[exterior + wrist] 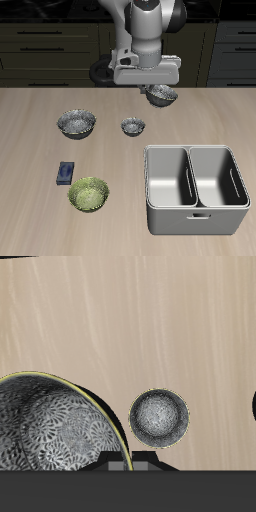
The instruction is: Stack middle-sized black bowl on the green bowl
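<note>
My gripper (158, 90) hangs over the back of the table, shut on the rim of the middle-sized black bowl (161, 96). That bowl is held just above the wood. In the wrist view the bowl (50, 431) fills the space close to the camera, its speckled grey-white inside facing up; the fingertips themselves show at the bottom centre, beside its rim. The green bowl (88, 194) sits upright near the table's front edge, far from the gripper and out of the wrist view.
A tiny dark bowl (132, 126) (159, 416) rests mid-table, and a wider dark speckled bowl (76, 122) stands beside it. A small blue block (66, 173) lies by the green bowl. A grey two-compartment bin (195, 188) occupies the front corner.
</note>
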